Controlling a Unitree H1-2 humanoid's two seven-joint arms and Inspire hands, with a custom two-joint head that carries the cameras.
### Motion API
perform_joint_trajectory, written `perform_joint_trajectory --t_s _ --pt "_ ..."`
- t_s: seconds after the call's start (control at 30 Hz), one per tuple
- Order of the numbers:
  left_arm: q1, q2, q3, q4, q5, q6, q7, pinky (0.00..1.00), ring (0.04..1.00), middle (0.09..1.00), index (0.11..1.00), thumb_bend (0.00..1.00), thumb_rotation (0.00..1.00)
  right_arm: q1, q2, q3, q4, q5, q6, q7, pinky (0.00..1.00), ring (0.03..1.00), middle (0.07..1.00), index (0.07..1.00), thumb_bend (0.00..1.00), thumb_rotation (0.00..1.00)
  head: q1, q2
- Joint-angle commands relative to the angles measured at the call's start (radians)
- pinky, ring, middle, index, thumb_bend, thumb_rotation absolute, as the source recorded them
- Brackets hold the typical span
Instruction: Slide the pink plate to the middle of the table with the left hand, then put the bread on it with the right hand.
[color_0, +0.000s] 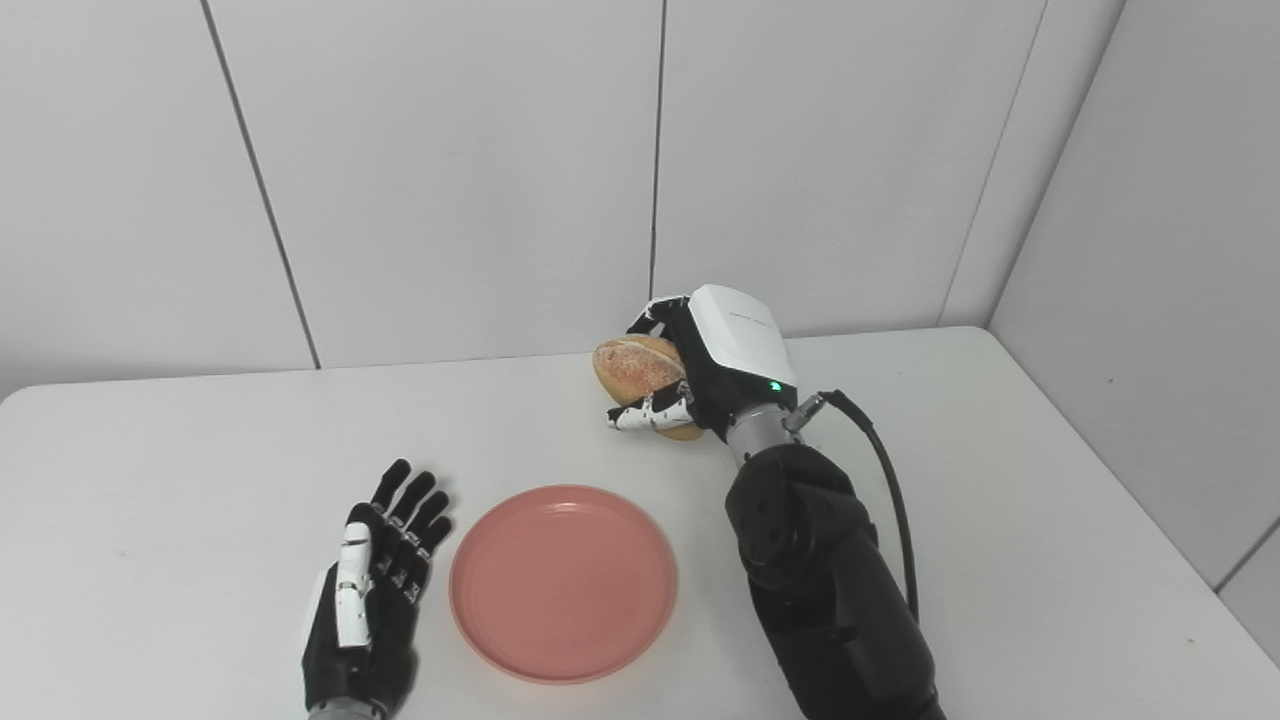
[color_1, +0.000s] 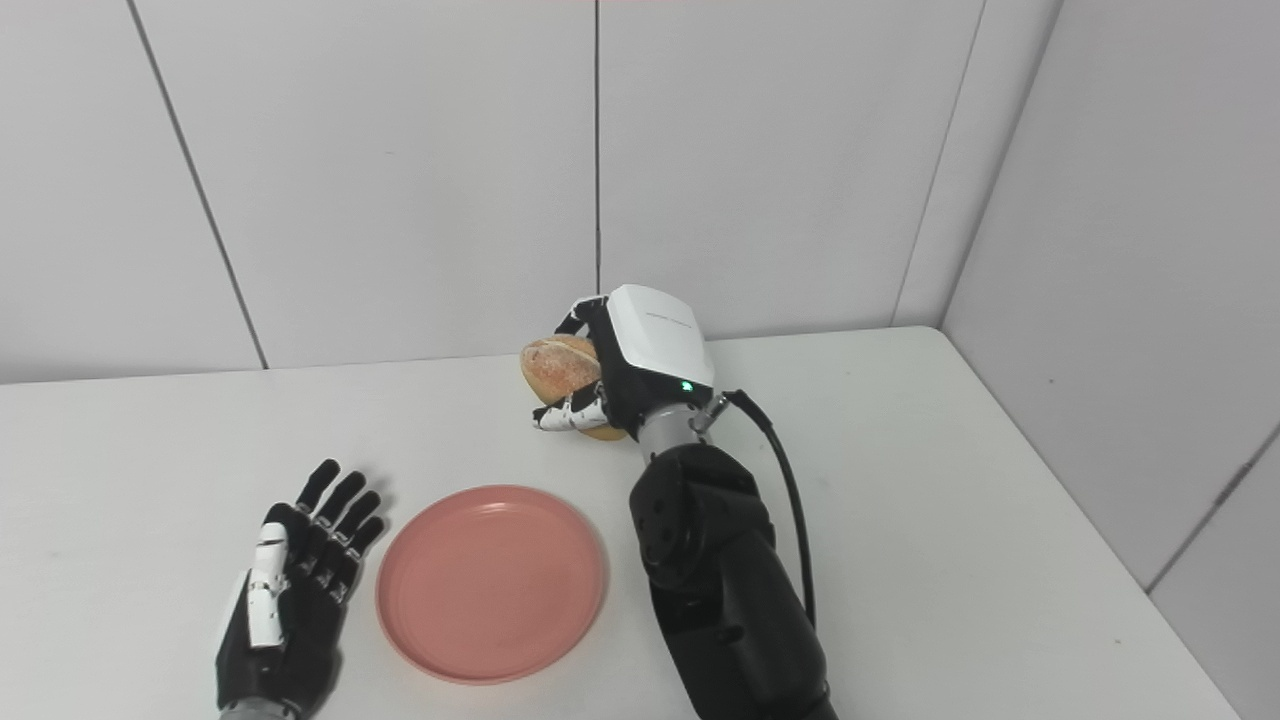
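Nearest the camera, the left robot hand (color_0: 372, 575) lies flat on the white tabletop (color_0: 1000, 520) with its fingers spread and pointing away, holding nothing, just beside the left rim of the pink plate (color_0: 563, 582) without clearly touching it. The pink plate sits empty near the front middle of the tabletop, with the dark right forearm (color_0: 820, 580) rising just to its right. Farther back, near the wall (color_0: 450, 180), the right robot hand (color_0: 700, 370) is closed around the bread (color_0: 632, 366), fingers on its far side and thumb across its near side, well apart from the pink plate.
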Motion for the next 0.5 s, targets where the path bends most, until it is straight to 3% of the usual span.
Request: perform_joint_trajectory --t_s 0.0,0.27,0.47 --pt "0.012 -0.023 -0.016 -0.008 0.022 0.010 0.022 0.92 0.887 0.891 0.880 0.39 1.00 -0.024 0.003 0.020 -0.032 0.012 -0.037 -0.033 0.19 0.258 0.419 0.515 0.53 0.00 0.021 0.004" --pt "0.016 -0.039 -0.045 -0.025 0.065 0.015 0.048 0.92 0.893 0.899 0.888 0.40 1.00 0.017 0.005 0.110 -0.037 0.042 -0.041 -0.019 0.14 0.205 0.389 0.505 0.52 0.00 0.096 0.024" --pt "0.017 -0.043 -0.061 -0.028 0.087 0.017 0.053 0.92 0.891 0.900 0.895 0.42 1.00 0.055 0.003 0.164 -0.035 0.043 -0.038 0.000 0.17 0.250 0.396 0.515 0.52 0.00 0.145 0.043"
